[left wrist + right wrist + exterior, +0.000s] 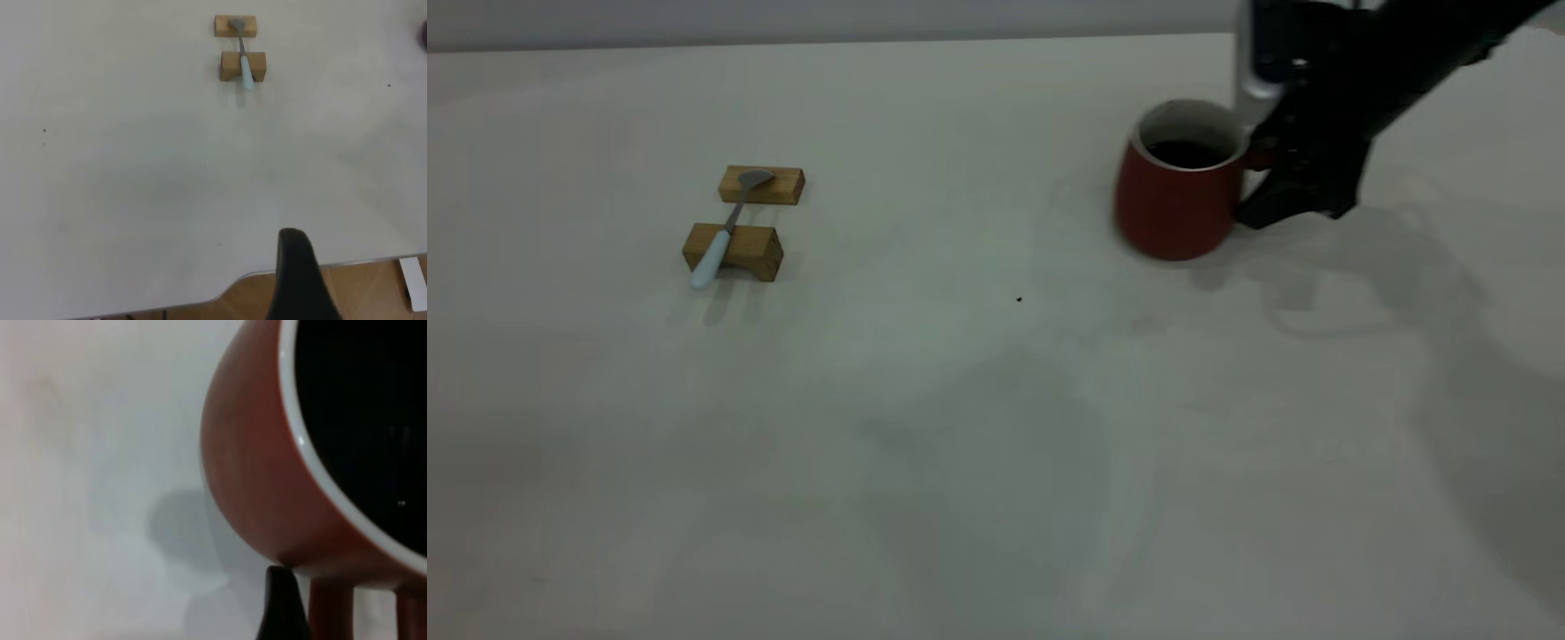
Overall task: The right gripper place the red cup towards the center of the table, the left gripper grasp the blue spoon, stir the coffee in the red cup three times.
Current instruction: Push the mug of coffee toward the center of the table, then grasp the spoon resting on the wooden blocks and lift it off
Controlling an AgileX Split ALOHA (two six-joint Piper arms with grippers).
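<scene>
The red cup is at the table's far right, with dark coffee inside. My right gripper is at the cup's right side, shut on its handle. Up close, the right wrist view shows the red cup, the coffee and one black finger pressed beside the handle. The blue spoon lies across two wooden blocks at the left, bowl on the far one. My left gripper hovers over the table's near edge, well away from the blue spoon.
The spoon rests on the far block and the near block. A tiny black speck marks the middle of the table. The table's rounded edge and a wooden floor show in the left wrist view.
</scene>
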